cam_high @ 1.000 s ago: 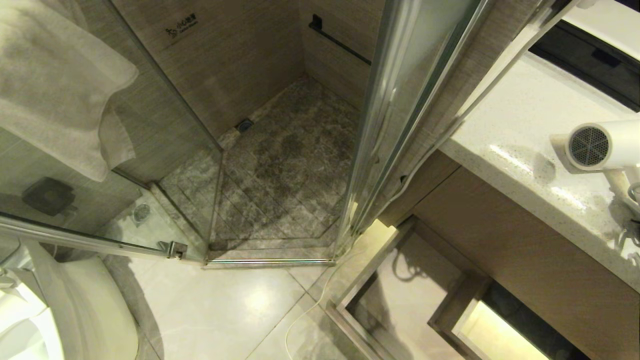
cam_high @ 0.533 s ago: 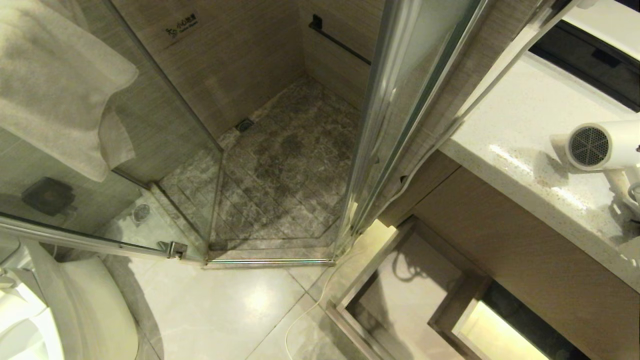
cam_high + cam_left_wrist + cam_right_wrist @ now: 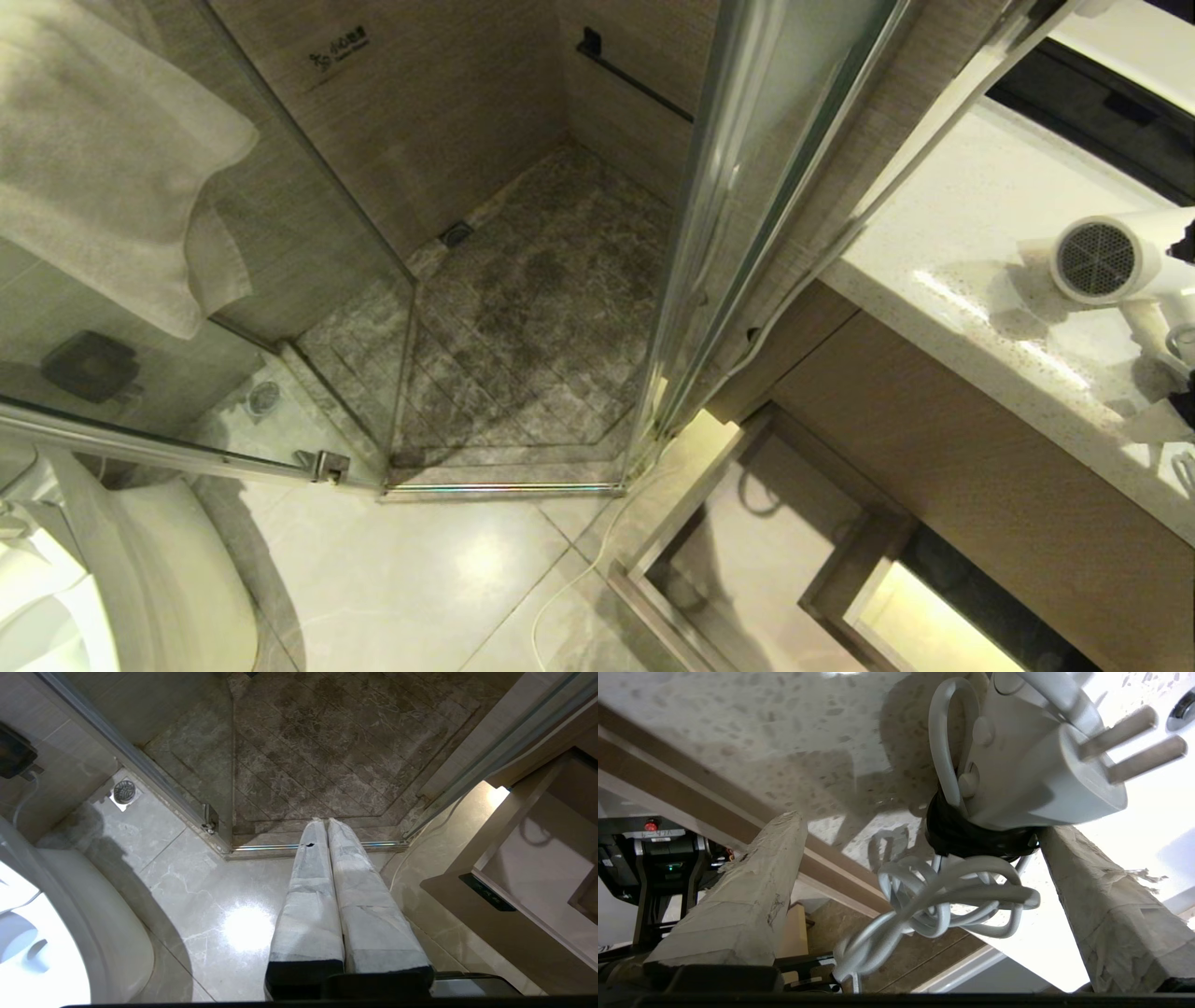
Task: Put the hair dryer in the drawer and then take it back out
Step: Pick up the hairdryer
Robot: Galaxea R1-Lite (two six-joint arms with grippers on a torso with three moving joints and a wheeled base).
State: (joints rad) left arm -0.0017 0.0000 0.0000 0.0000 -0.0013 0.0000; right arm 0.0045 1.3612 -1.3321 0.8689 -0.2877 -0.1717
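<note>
The white hair dryer [image 3: 1111,257] lies on the speckled countertop [image 3: 962,233] at the right, its dark mesh grille facing me. In the right wrist view its plug [image 3: 1045,779] and bundled white cord [image 3: 952,891] sit between the taped fingers of my right gripper [image 3: 920,826]. That gripper is open wide, with one finger [image 3: 1083,896] close beside the black strap around the cord. The drawer [image 3: 747,560] stands pulled out below the counter, its pale inside bare. My left gripper [image 3: 325,820] hangs shut over the floor tiles.
A glass shower enclosure [image 3: 728,233] with metal frames fills the middle. A white towel [image 3: 103,159] hangs at the upper left and a toilet [image 3: 140,579] stands at the lower left. A thin white cable [image 3: 569,588] runs across the floor by the drawer's corner.
The hair dryer has shifted slightly up and away on the countertop. Dark parts of my right gripper have come into the head view's right edge beside it.
</note>
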